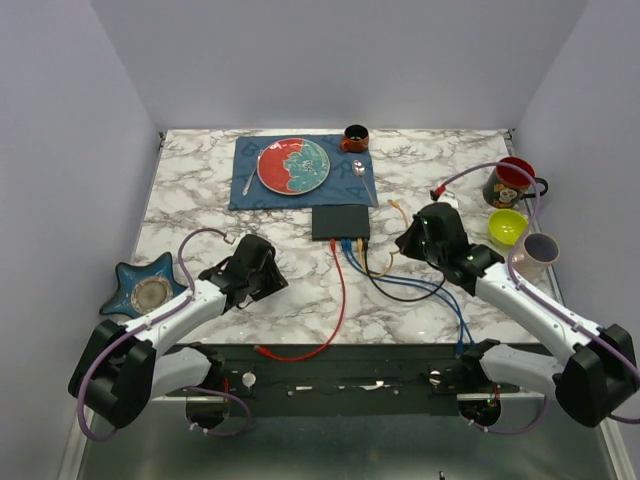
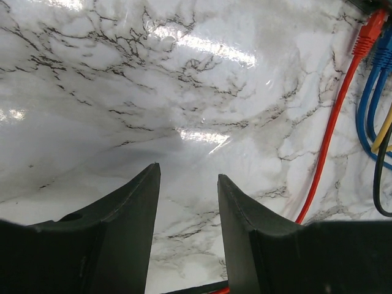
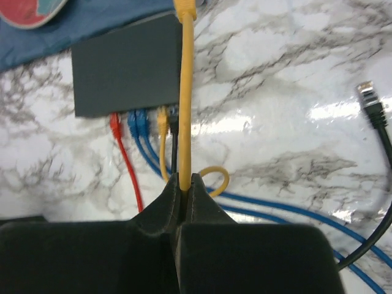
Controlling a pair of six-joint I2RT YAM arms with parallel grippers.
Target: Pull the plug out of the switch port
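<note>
The right fingers (image 3: 160,211), black and wedge-shaped, are pressed together on a yellow cable (image 3: 184,92). This smooth round cord runs straight up from their tips. Its moulded yellow end (image 3: 184,7) shows at the top edge of the wrist view, in no socket.

Behind that cord lies the switch (image 3: 125,70), a flat, matte, dark grey box with square corners. It lies flat on the tabletop (image 3: 294,73) at the near edge of the blue cloth placemat (image 3: 92,30). Along its near edge sits a row of plugs: a red plug (image 3: 114,122), two blue plugs (image 3: 138,119), a second yellow plug (image 3: 162,119) and a black plug (image 3: 173,116). Their thin cords trail back toward the arms. A loose black cable (image 3: 383,128) with a clear tip lies to the right, well apart from the switch.

The left fingers (image 2: 135,214), two dull black tapered blades, stand apart and hold nothing. They are above the glossy, white, grey-veined marble pattern, with the red cable (image 2: 331,122) off to their right.

Further out, a round red-and-teal plate (image 1: 293,166) rests on the placemat and a blue star-shaped dish (image 1: 148,288) lies by the left arm. A red mug (image 1: 510,180), a yellow-green bowl (image 1: 507,226) and a pale mug (image 1: 535,250) stand near the right edge.
</note>
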